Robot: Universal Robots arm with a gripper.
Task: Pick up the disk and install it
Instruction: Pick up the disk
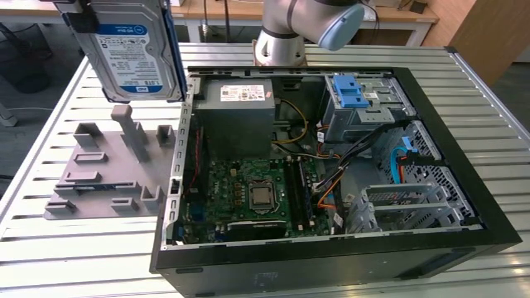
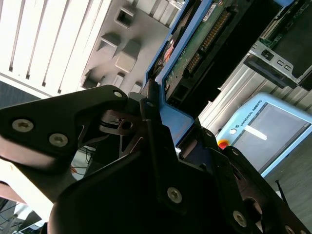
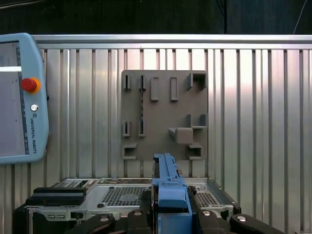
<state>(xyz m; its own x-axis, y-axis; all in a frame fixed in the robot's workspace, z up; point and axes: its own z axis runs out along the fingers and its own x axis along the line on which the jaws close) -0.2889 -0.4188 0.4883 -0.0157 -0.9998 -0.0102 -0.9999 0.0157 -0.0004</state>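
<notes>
- The gripper is clamped on the disk; in the first wrist view its black fingers press on either side of the disk's blue rail
- The disk's up in the air, hanging upright at the exterior view's left, white-and-blue label facing the camera, touching nothing below
- Beneath it sits the grey fixture plate with its slots and posts, flat on the slatted metal table
- Just beside the plate, toward the exterior view's right, the open computer case lies on its side
- Inside, the motherboard is on show, the power supply sits at the far end, and there's a blue latch on the drive cage
- Over to the second wrist view: the disk's green circuit-board side faces out, its blue rail nipped between the black jaws
- A teach pendant lies on the table, apart from the plate
- The arm's base stands behind the case
</notes>
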